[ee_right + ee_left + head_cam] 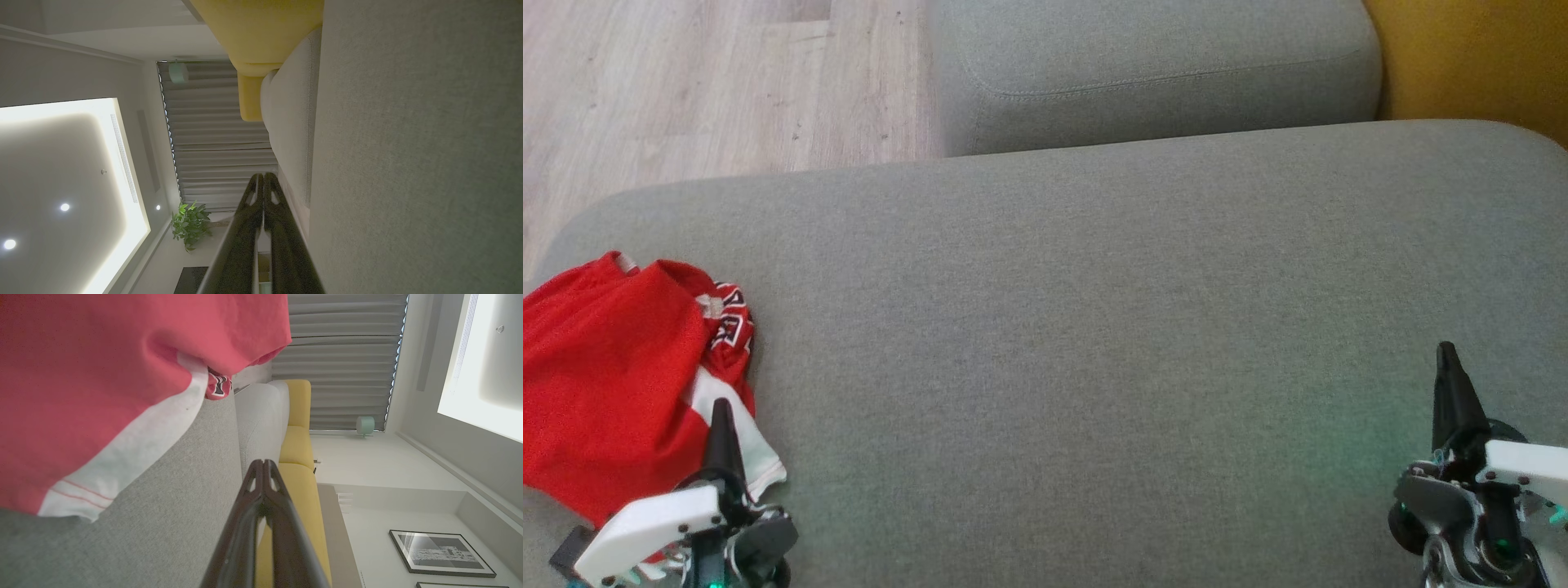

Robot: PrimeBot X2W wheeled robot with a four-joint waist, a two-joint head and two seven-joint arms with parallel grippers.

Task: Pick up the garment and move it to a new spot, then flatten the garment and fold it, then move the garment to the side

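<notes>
A red garment (613,367) with white panels and a black-and-white lettered trim lies crumpled at the left end of the grey sofa seat (1094,327). In the left wrist view the garment (102,375) shows red with a white band, lying on the grey cushion. My left gripper (721,408) is at the lower left, fingers together and empty, its tip over the garment's near white edge. The left gripper (264,462) points past the cloth, shut. My right gripper (1447,351) is at the lower right above bare cushion, shut and empty; its fingers meet at the right gripper (261,175).
A second grey cushion (1152,65) stands behind the seat, with a yellow cushion (1486,57) at the back right. Wooden floor (686,82) lies beyond the seat's far left. The seat's middle and right are bare fabric.
</notes>
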